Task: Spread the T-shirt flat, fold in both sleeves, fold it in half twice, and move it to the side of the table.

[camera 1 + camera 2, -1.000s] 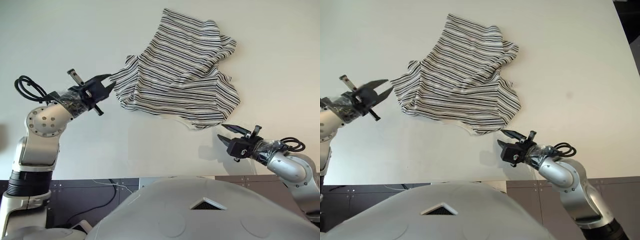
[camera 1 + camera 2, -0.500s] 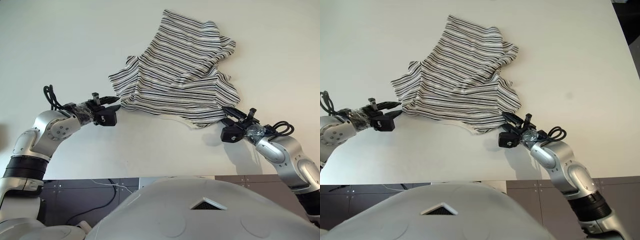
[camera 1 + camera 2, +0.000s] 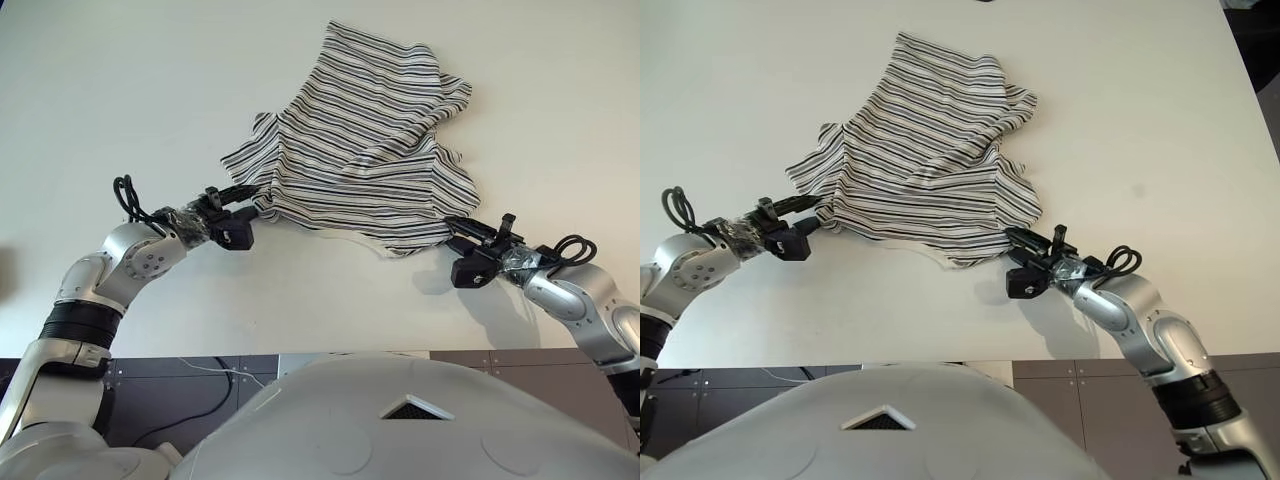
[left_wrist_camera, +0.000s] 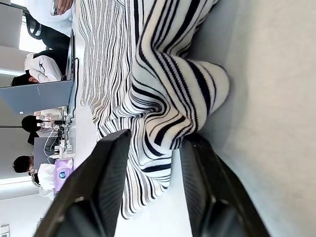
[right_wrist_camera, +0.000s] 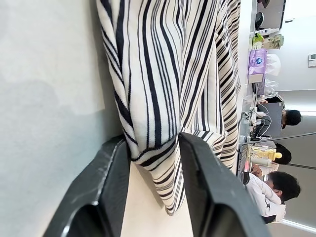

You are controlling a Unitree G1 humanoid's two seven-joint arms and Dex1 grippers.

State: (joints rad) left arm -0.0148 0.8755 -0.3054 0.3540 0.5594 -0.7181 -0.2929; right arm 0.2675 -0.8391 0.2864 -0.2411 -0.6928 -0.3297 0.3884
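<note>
The striped T-shirt lies crumpled and bunched on the white table, toward its far middle. My left gripper sits low at the shirt's near left edge. Its fingers are open and straddle a raised fold of the striped cloth. My right gripper is at the near right hem, also low on the table. Its fingers are open on either side of the hem's edge.
The table's front edge runs just behind both forearms. Bare tabletop stretches to the left and right of the shirt. Past the far side of the table, the wrist views show desks with clutter.
Both arms have dropped to the table and come in to the shirt. The left gripper came down onto the left edge and bunched it a little; the right moved up to the hem.
</note>
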